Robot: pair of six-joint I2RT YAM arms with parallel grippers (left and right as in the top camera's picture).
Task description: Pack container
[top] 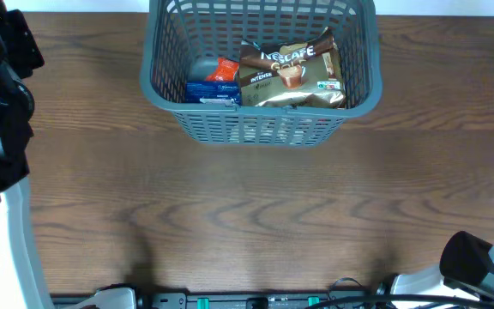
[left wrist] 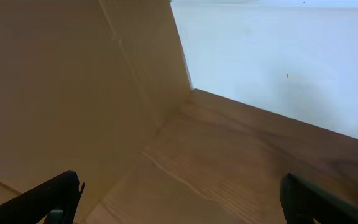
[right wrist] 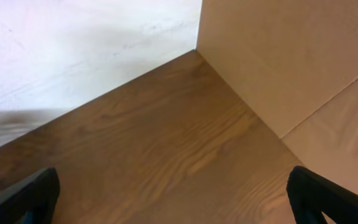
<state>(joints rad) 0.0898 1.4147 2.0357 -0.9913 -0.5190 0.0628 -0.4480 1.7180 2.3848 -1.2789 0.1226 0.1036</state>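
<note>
Inside the basket (top: 256, 129), at its right side, lies a brown-and-gold coffee packet (top: 292, 75) printed "NESCAFÉ" in large white letters, a picture of a cup below that, and "INTENSE" in small white letters towards its left edge. The blue packet (top: 211, 93) and orange packet (top: 224, 70) to its left carry print too small to read.

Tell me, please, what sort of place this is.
Probably a robot test bench: a wood-grain table, plain board partitions beside it, and a container holding packets.
</note>
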